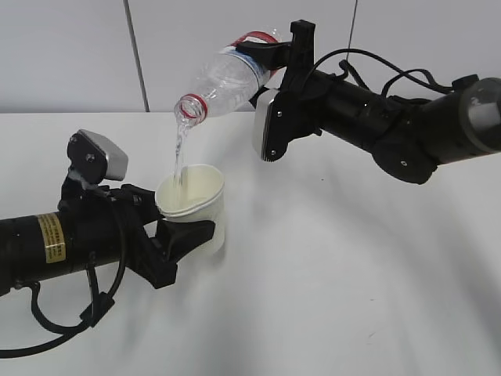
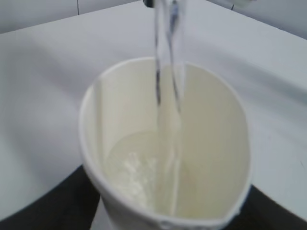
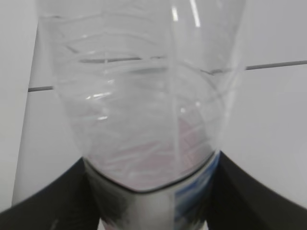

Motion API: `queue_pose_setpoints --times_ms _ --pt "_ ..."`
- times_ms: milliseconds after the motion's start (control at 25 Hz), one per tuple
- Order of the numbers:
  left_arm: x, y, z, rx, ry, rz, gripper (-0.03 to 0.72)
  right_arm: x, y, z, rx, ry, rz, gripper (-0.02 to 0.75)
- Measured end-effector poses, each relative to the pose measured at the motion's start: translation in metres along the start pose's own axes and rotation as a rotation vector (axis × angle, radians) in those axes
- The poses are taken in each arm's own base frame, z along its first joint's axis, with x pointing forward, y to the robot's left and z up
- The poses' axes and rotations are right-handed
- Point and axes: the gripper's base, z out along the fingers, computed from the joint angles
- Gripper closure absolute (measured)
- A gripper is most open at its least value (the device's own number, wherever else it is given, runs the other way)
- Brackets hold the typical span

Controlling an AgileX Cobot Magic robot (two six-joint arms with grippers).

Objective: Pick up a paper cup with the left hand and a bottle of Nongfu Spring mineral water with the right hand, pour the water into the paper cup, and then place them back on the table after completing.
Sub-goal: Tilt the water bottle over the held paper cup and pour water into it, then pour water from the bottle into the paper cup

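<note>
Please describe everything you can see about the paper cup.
The paper cup is white outside and cream inside, seemingly thin paper with a rolled rim. The left gripper clamps it low on its wall, squeezing the rim into an oval. It is held tilted near the table; contact underneath is unclear. A stream of water falls in from the bottle above, and a little has pooled inside.

Count: 1 paper cup (image 1: 193,205), 1 bottle (image 1: 227,78) (clear plastic, red-trimmed label), 1 stream of water (image 1: 180,153) running between them. 2 arms: left hand (image 1: 182,235) and right hand (image 1: 262,59), 1 gripper each. 1 table (image 1: 352,274) under it all.
</note>
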Motion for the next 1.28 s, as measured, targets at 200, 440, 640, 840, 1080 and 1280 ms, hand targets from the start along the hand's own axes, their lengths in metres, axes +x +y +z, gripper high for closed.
queue_pose_setpoints --times_ms 200,440,640,840,1080,1280 --pt "0.002 -0.002 -0.003 0.008 0.066 0.037 0.251 0.000 0.000 0.000 0.000 -0.001 -0.001 0.321" --pt "-0.026 -0.001 -0.022 -0.056 0.018 0.103 0.251 -0.001 0.003 -0.002 -0.012 0.001 0.004 0.321" --pt "-0.028 -0.002 -0.023 -0.057 0.015 0.107 0.251 -0.001 0.005 -0.003 -0.018 0.001 0.007 0.321" --pt "-0.028 -0.002 -0.023 -0.057 0.015 0.096 0.251 -0.002 0.005 -0.003 -0.021 -0.011 -0.003 0.323" --pt "-0.028 -0.002 -0.023 -0.053 0.016 0.075 0.252 -0.004 0.006 -0.003 -0.028 -0.029 -0.016 0.323" --pt "-0.027 -0.004 -0.023 -0.027 0.030 0.076 0.252 -0.004 0.006 -0.003 -0.029 -0.037 -0.026 0.323"
